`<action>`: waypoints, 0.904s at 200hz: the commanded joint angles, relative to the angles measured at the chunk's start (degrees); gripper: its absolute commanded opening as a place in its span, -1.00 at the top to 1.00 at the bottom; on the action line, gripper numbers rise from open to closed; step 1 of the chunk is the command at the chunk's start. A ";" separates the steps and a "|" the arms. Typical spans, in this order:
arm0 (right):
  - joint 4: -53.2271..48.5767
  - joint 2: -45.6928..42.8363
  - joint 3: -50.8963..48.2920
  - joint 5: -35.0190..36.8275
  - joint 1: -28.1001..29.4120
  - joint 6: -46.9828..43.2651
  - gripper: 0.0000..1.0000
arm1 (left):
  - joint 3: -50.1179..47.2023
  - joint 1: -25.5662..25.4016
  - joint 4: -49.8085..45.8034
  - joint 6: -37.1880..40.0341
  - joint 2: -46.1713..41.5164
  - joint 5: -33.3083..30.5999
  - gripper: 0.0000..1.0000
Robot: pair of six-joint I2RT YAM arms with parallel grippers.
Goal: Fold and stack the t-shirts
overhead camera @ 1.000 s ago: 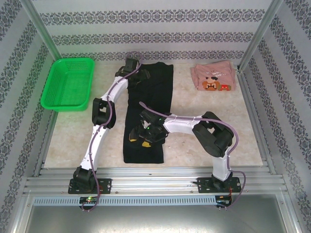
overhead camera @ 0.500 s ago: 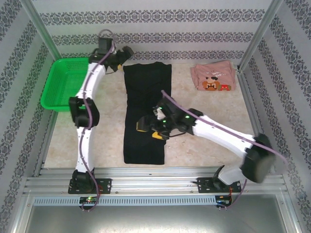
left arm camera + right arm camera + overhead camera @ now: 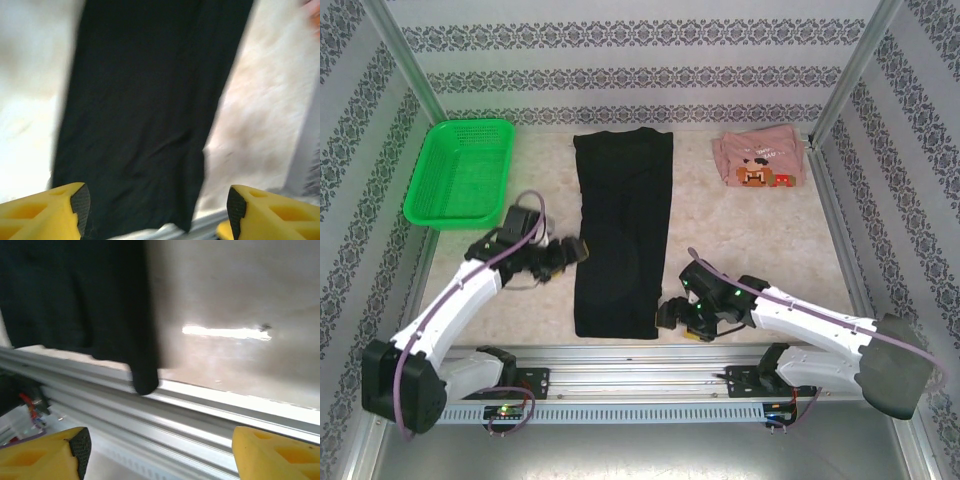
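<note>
Lying lengthwise down the middle of the pale marbled tabletop (image 3: pixel 750 250), the large plain black cloth t-shirt (image 3: pixel 623 220) is stretching as a long, narrow folded strip from the far edge to the near edge, where its near right corner is lapping onto the ribbed aluminium rail (image 3: pixel 650 358). The pale pink cloth t-shirt with the brown-and-orange pixel cartoon print (image 3: pixel 760 163) is sitting folded at the far right corner, print facing up, well apart from the black one. The left gripper (image 3: pixel 570 250) is hovering just beside the black strip's left edge, around mid-length; its yellow fingers (image 3: pixel 55 210) are standing spread wide with nothing between them. The right gripper (image 3: pixel 672 316) is hanging near the strip's near right corner, over the table's near edge, its jaws likewise spread and pinching nothing. The green plastic mesh basket (image 3: pixel 448 222) is sitting at the far left, apart from both shirts.
</note>
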 commanded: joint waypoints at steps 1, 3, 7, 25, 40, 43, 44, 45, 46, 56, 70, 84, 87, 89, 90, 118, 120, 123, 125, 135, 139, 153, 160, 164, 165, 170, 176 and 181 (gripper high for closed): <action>8.41 0.98 -2.58 4.97 2.19 4.39 -0.46 | -6.16 -0.22 -4.68 -0.68 -9.71 0.97 -0.44; 8.94 1.13 -2.80 5.20 2.30 4.58 -0.46 | -7.05 -0.24 -4.31 -0.87 -10.20 1.54 -0.43; 9.94 1.48 -3.19 5.66 2.42 4.81 -0.43 | -8.68 -0.23 -3.38 -1.26 -10.95 2.86 -0.41; 14.12 3.63 -3.90 6.86 3.16 5.57 -0.35 | -15.03 -0.17 0.22 -3.03 -13.31 7.00 -0.34; 15.63 5.95 -3.02 7.62 3.76 5.58 -0.32 | -18.08 -0.22 1.54 -2.97 -15.06 7.83 -0.30; 15.99 6.46 -2.76 7.63 3.94 5.46 -0.31 | -18.65 -0.17 1.96 -3.10 -15.25 8.07 -0.29; 16.04 6.69 -2.67 7.63 3.98 5.43 -0.31 | -18.80 -0.16 2.10 -3.19 -15.34 8.11 -0.29; 16.15 6.85 -2.63 7.63 3.99 5.37 -0.31 | -18.92 -0.21 2.21 -3.19 -15.39 8.18 -0.29; 16.25 7.06 -2.52 7.63 4.04 5.34 -0.31 | -19.11 -0.23 2.31 -3.28 -15.46 8.25 -0.28; 16.42 8.83 -1.62 7.72 4.48 4.98 -0.30 | -20.70 -0.16 3.74 -3.92 -15.62 9.73 -0.24; 16.55 10.98 -0.52 7.81 4.92 4.79 -0.26 | -21.72 -0.18 3.21 -4.17 -15.03 11.28 -0.19; 16.36 12.04 0.03 8.11 5.29 4.87 -0.23 | -22.10 -0.72 2.13 -3.84 -14.41 11.20 -0.17; 16.24 12.06 0.05 8.22 5.32 4.92 -0.22 | -22.07 -0.76 1.92 -4.10 -14.33 11.15 -0.17; 16.13 12.16 0.12 8.28 5.39 4.95 -0.22 | -22.00 -0.77 1.67 -4.10 -14.26 11.08 -0.17; 16.11 12.18 0.13 8.31 5.40 4.96 -0.22 | -21.97 -0.77 1.56 -4.05 -14.19 11.02 -0.16; 16.20 12.37 -0.36 8.67 5.93 5.44 -0.19 | -21.68 -1.26 -0.08 -4.26 -12.27 9.28 -0.10; 16.29 12.37 -0.44 8.68 5.92 5.48 -0.19 | -21.68 -1.29 -0.06 -4.25 -12.07 9.23 -0.09; 16.34 12.29 -0.53 8.68 5.94 5.49 -0.19 | -21.72 -1.38 0.07 -4.23 -11.80 9.21 -0.09; 16.35 12.28 -0.60 8.68 5.90 5.49 -0.19 | -21.69 -1.39 0.13 -4.18 -11.58 9.25 -0.09; 16.27 12.21 -0.73 8.77 5.94 5.44 -0.18 | -21.76 -1.76 0.36 -4.23 -10.69 9.38 -0.08; 16.35 12.27 -0.72 8.73 5.94 5.41 -0.18 | -21.77 -1.94 0.33 -4.19 -10.37 9.38 -0.09; 16.27 12.37 -0.97 8.77 5.94 5.31 -0.18 | -22.16 -2.46 0.84 -4.46 -9.42 9.30 -0.07; 16.42 12.37 -1.03 8.86 5.94 5.29 -0.18 | -22.40 -2.69 1.57 -4.88 -9.12 9.21 -0.07; 16.55 12.36 -1.16 8.86 5.94 5.23 -0.18 | -22.53 -2.87 2.09 -5.15 -8.94 9.21 -0.07; 16.54 12.37 -1.12 8.86 5.94 5.23 -0.18 | -22.59 -2.92 2.25 -5.18 -8.89 9.21 -0.07; 16.77 12.28 -1.24 8.86 5.94 5.22 -0.18 | -22.75 -3.17 3.13 -5.58 -8.55 9.20 -0.07; 16.79 12.34 -1.26 8.86 5.89 5.14 -0.18 | -22.95 -3.51 4.08 -5.96 -8.12 9.28 -0.07; 16.80 12.41 -1.26 8.86 5.94 5.08 -0.18 | -23.00 -3.78 4.81 -6.08 -7.66 9.44 -0.07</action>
